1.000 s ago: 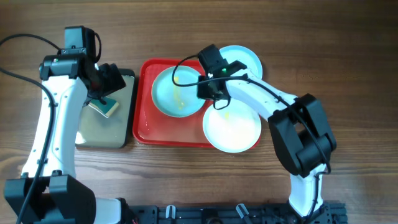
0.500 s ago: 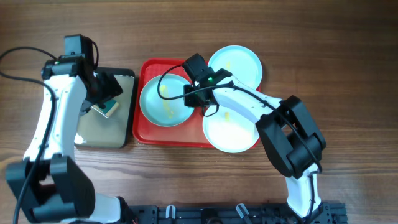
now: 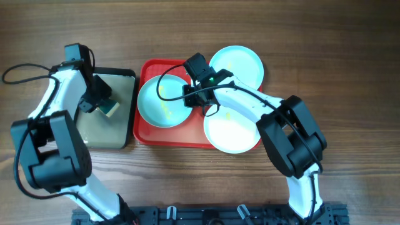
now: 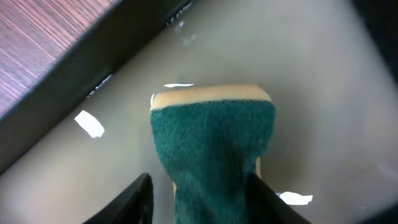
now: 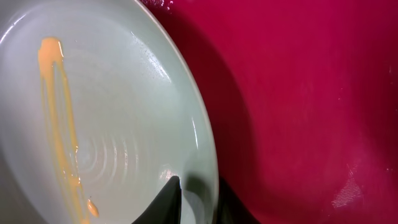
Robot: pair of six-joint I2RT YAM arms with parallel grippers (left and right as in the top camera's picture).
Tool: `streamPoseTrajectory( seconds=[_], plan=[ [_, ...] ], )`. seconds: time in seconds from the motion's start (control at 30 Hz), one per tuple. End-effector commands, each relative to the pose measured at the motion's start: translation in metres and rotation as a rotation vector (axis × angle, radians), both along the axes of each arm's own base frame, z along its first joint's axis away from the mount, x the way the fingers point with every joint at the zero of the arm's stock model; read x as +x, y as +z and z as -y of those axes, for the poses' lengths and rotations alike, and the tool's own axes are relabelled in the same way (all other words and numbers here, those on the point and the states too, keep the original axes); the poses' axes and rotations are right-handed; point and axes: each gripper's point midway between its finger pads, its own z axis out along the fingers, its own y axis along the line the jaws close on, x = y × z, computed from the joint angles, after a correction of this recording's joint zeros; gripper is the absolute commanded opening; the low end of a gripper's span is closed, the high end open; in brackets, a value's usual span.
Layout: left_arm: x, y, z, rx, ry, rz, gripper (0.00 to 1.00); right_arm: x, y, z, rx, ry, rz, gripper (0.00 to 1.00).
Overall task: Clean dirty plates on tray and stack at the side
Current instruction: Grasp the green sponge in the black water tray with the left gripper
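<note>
A pale aqua plate [image 3: 156, 103] with a yellow smear lies on the left part of the red tray [image 3: 169, 135]. My right gripper [image 3: 187, 95] is slightly open around its right rim. In the right wrist view one finger lies on the plate [image 5: 112, 112] and the other under its edge [image 5: 198, 186], above the tray [image 5: 311, 93]. A second plate [image 3: 240, 62] overlaps the tray's far right corner. A third plate [image 3: 234, 131] overlaps its near right corner. My left gripper [image 3: 100, 100] is closing on a green sponge [image 3: 109, 109] [image 4: 211, 130].
The sponge rests in a smaller black tray [image 3: 94, 134] left of the red tray; its floor is wet and grey, with a black rim [image 4: 93, 68]. Bare wooden table surrounds both trays. My right arm crosses above the two right-hand plates.
My right gripper has dragged the smeared plate leftward across the red tray. My left gripper has come down to the sponge while the left arm shifted its pose.
</note>
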Motion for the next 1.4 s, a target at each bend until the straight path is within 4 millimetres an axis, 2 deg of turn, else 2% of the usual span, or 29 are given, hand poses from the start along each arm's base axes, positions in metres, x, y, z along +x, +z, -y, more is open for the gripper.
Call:
streamPoseTrajectory(
  seconds=[0.0,0.17,0.3,0.33,0.43,0.47,0.6,0.67,0.77,0.83,0.93,1.0,1.2,1.3,1.37],
  plan=[
    [-0.004,-0.014,0.005,-0.03,0.014,-0.029,0.37,0.001,-0.004,-0.005,0.011,0.019,-0.006,0.18],
    [0.002,-0.033,0.004,-0.032,0.014,-0.035,0.31,0.003,-0.004,-0.006,0.014,0.018,-0.001,0.18],
    [-0.001,-0.048,0.004,-0.038,0.014,-0.068,0.25,0.002,-0.003,-0.007,0.024,0.023,-0.006,0.18],
    [-0.003,-0.052,0.005,-0.041,0.014,-0.08,0.22,0.0,-0.003,-0.009,0.033,0.027,-0.012,0.18],
    [-0.007,-0.065,0.007,-0.053,0.014,-0.11,0.06,0.0,-0.003,-0.009,0.034,0.028,-0.013,0.18],
    [-0.007,-0.071,0.007,-0.054,0.013,-0.114,0.04,-0.001,-0.002,-0.01,0.038,0.03,-0.016,0.18],
    [-0.01,-0.074,0.008,-0.055,0.007,-0.12,0.04,0.0,-0.002,-0.01,0.041,0.03,-0.013,0.17],
    [-0.008,-0.073,0.012,-0.079,-0.043,-0.117,0.04,0.0,-0.001,-0.012,0.049,0.034,-0.014,0.12],
    [-0.001,-0.052,0.016,-0.099,-0.108,-0.087,0.04,-0.001,-0.001,-0.013,0.061,0.043,-0.023,0.05],
    [0.007,-0.031,0.015,-0.087,-0.134,-0.055,0.04,-0.003,0.0,-0.016,0.074,0.082,-0.021,0.04],
    [0.022,0.015,0.017,-0.08,-0.21,0.03,0.04,-0.004,0.004,-0.017,0.079,0.095,-0.014,0.04],
    [0.029,0.052,0.027,-0.104,-0.297,0.118,0.04,-0.002,0.006,-0.015,0.081,0.091,-0.009,0.04],
    [0.027,0.112,0.045,-0.085,-0.43,0.259,0.04,0.007,0.009,0.003,0.047,0.046,-0.013,0.04],
    [0.021,0.125,0.051,-0.102,-0.44,0.281,0.04,0.01,0.012,0.017,-0.001,-0.007,-0.008,0.04],
    [0.016,0.119,0.069,-0.173,-0.473,0.265,0.04,0.009,0.014,0.027,-0.032,-0.039,-0.022,0.04]
  ],
)
